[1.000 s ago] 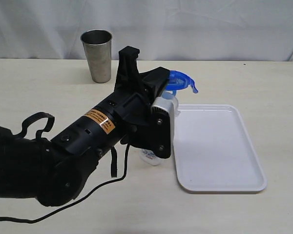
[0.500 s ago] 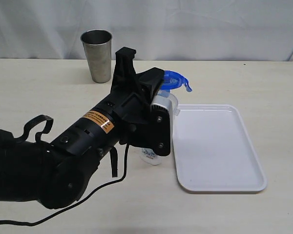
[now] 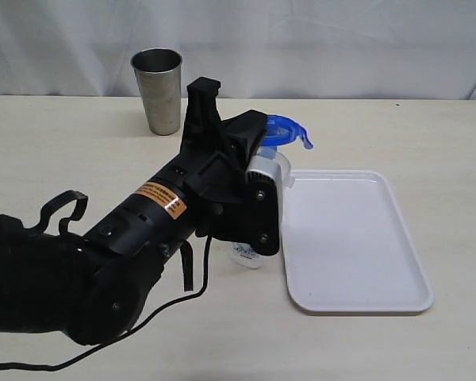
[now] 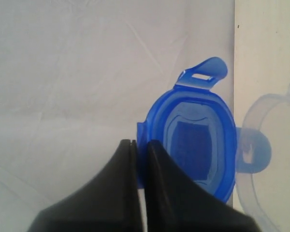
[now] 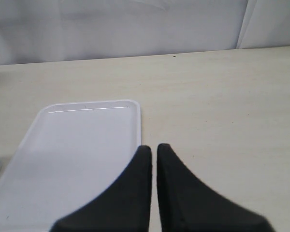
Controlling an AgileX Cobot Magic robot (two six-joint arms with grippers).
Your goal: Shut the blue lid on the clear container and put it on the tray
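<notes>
Left gripper (image 4: 137, 143) fingers closed, tips touching lid (image 4: 198, 140) edge; container (image 3: 248, 255) rim showing just beyond lid. Right gripper (image 5: 152, 147) closed, empty, hovering; tray (image 5: 77, 145) lying beside tips.

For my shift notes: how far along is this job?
Done: nothing finished. In hand: the left gripper, fingers shut, is at the edge of the blue lid, which stands open above the clear container. Left: snapping it shut and moving the container, now beside the tray, onto it.

The arm (image 3: 143, 238) hides most of the clear container (image 3: 248, 255) beside the tray (image 3: 353, 238).
</notes>
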